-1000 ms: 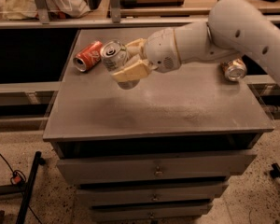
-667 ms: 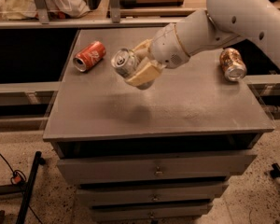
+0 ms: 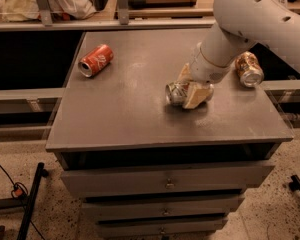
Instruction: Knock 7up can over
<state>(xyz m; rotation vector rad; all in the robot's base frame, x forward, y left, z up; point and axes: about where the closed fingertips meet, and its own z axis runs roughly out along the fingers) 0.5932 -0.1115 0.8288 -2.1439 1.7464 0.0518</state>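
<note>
The 7up can (image 3: 173,94) lies on its side on the grey cabinet top (image 3: 125,114), right of the middle, with its silver top facing the front left. My gripper (image 3: 190,87) comes down from the white arm at the upper right. Its tan fingers (image 3: 197,95) are closed around the can's body, which they partly hide.
A red-orange can (image 3: 95,60) lies on its side at the back left. A brown-copper can (image 3: 248,69) lies on its side near the right edge, just below the arm. Drawers run below the front edge. A shelf with clutter stands behind.
The gripper has carried the 7up can from the back left, above the surface, rightward and down. The can now lies on its side on the top, right of the middle.
</note>
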